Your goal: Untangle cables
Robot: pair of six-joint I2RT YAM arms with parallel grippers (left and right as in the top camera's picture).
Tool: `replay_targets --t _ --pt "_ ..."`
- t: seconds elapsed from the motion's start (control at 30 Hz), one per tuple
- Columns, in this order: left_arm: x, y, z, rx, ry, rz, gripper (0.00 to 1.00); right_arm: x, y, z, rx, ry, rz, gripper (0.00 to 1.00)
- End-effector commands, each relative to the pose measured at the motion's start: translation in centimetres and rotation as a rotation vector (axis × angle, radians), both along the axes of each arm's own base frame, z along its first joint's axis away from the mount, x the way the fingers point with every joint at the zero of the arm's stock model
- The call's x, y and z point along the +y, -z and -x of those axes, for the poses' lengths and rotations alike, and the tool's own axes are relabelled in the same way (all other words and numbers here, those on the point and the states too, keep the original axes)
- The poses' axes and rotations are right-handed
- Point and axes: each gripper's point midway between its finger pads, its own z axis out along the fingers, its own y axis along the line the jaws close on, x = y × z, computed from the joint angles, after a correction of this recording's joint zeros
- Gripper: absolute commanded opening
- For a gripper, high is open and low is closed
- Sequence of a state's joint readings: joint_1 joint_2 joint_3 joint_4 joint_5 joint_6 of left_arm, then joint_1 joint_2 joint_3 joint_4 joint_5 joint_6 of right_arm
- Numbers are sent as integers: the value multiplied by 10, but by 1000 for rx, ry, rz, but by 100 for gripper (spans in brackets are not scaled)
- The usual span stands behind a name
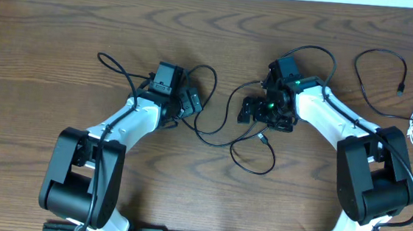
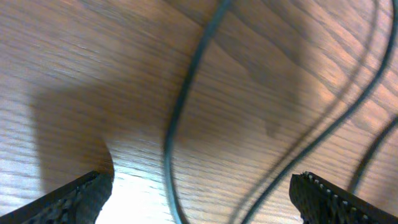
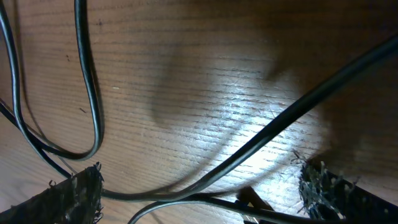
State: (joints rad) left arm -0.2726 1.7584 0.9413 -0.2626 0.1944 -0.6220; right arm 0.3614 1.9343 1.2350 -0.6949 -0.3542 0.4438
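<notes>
Wood table (image 1: pixel 43 36) holds tangled black cables (image 3: pixel 273 127) mid-centre; left gripper (image 1: pixel 190 104) and right gripper (image 1: pixel 252 112) hover over them, both wide open, holding nothing, so next likely pinch a strand, pull apart.

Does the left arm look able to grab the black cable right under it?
Probably yes. The left gripper is open, and a black cable runs between its jaws over the table, with nothing covering it.
</notes>
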Motion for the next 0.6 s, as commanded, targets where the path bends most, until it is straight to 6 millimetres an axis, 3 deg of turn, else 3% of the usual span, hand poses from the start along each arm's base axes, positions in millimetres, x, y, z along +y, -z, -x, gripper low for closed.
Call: replay_targets --t 0.0,0.13,0.23,0.33,0.57 --pt "-29 37 54 232 87 148 98 3 -3 0 2 45 1 99" --pt "-28 42 71 287 99 94 98 11 -6 4 48 93 -45 99" --pt "-6 49 72 280 71 -53 98 8 -5 3 43 96 -32 99" --pt "1 48 68 270 57 -93 98 7 -4 2 38 98 -24 99" --pt "-35 27 44 207 106 83 98 3 -3 1 31 103 -1 99"
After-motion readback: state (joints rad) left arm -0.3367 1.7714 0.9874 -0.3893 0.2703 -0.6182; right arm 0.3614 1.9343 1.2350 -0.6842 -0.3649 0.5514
